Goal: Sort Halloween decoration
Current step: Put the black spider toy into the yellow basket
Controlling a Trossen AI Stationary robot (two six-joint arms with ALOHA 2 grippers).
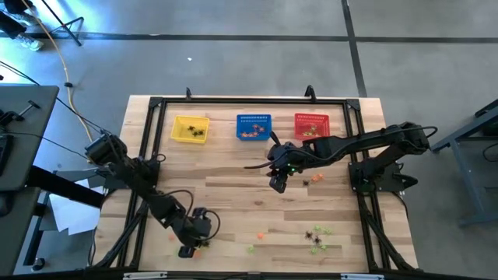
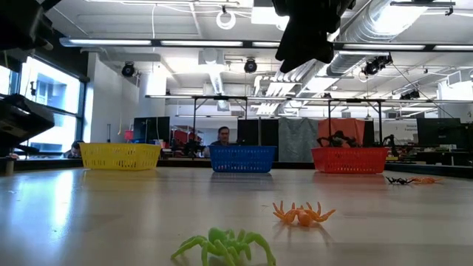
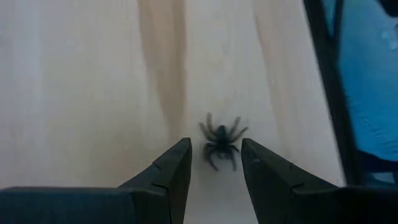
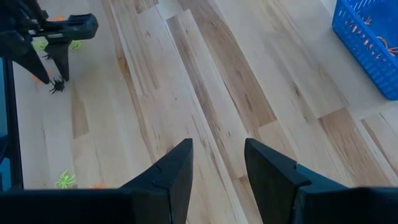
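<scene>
Left gripper (image 1: 189,250) low at the near edge of the table (image 1: 233,167), left side. Fingers apart, nothing clamped; a black spider (image 3: 220,142) lies on the wood right at the fingertips, just ahead of the gap (an orange bit sits beside the gripper in the high view, too small to identify).

More loose trinkets along the near edge: an orange spider (image 2: 303,214), a light green spider (image 2: 225,246), and further right a small cluster of green and black ones (image 1: 317,236).

Right gripper (image 1: 279,183) mid-table, hanging above the wood, fingers open with nothing between them. An orange trinket (image 1: 317,178) lies just beside it.

Far edge, in a row: yellow basket (image 1: 190,129), blue basket (image 1: 254,127), red basket (image 1: 311,124). Each has some pieces inside; the yellow one's look dark and the blue one's orange.
</scene>
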